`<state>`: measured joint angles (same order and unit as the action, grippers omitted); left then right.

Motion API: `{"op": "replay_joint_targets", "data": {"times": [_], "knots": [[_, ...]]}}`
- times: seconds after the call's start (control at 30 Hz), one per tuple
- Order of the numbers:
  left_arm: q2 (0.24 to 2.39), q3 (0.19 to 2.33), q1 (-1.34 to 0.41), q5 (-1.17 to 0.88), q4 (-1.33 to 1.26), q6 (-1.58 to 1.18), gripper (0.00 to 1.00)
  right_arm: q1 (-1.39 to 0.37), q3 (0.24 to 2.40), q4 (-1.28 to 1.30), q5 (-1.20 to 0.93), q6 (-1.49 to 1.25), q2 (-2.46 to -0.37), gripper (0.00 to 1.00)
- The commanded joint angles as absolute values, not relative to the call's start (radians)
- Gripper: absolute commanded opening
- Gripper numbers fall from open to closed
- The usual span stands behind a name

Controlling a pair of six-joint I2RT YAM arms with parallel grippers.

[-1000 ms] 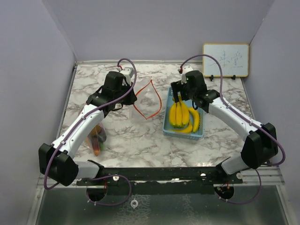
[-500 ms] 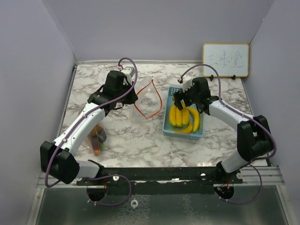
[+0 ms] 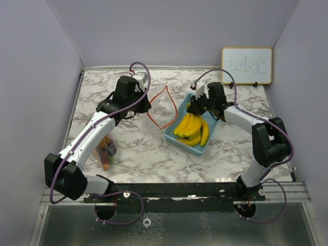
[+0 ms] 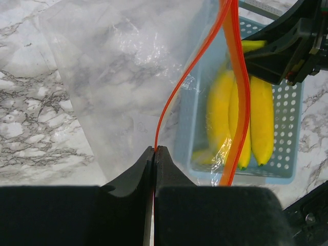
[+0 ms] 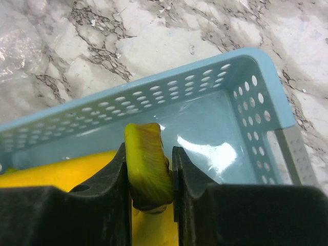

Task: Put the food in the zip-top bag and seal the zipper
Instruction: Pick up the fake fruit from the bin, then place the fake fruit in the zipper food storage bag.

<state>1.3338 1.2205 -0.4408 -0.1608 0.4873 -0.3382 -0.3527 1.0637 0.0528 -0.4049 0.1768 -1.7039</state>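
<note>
Inside the basket, right jaws are gripping the banana stem, left jaws are pinching the bag rim, so lifting bagward seems next.

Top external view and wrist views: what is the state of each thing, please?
Zip-top bag: unsealed, mouth open, no food inside.
Left tool: shut on the bag's orange zipper rim.
Basket: upright.
Banana bunch: lying in the basket.
Right tool: shut on the bunch's stem.
Vegetables: lying outside the bag.
</note>
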Motion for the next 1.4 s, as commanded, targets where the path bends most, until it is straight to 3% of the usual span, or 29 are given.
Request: {"op": "replay_joint_targets", "data": {"times": [0.0,0.27,0.53,0.77,0.97,1.37], "knots": [[1.344,1.254,-0.445,-0.184,0.471,-0.340,0.00,-0.347,1.113,0.094,-0.297,0.131,-1.627,0.02],[1.327,1.249,-0.448,-0.186,0.467,-0.342,0.00,-0.348,1.210,0.191,-0.272,0.041,-1.391,0.02],[1.316,1.240,-0.458,-0.201,0.469,-0.360,0.00,-0.366,1.308,0.109,-0.422,-0.097,-1.297,0.02],[1.324,1.260,-0.461,-0.225,0.464,-0.381,0.00,-0.499,1.299,-0.086,-0.294,-0.189,-1.411,0.02],[1.328,1.276,-0.462,-0.275,0.448,-0.428,0.00,-0.509,1.176,-0.295,-0.157,-0.280,-1.462,0.02],[1.307,1.281,-0.463,-0.327,0.456,-0.492,0.00,-0.521,1.105,-0.331,0.141,-0.168,-1.506,0.02]]}}
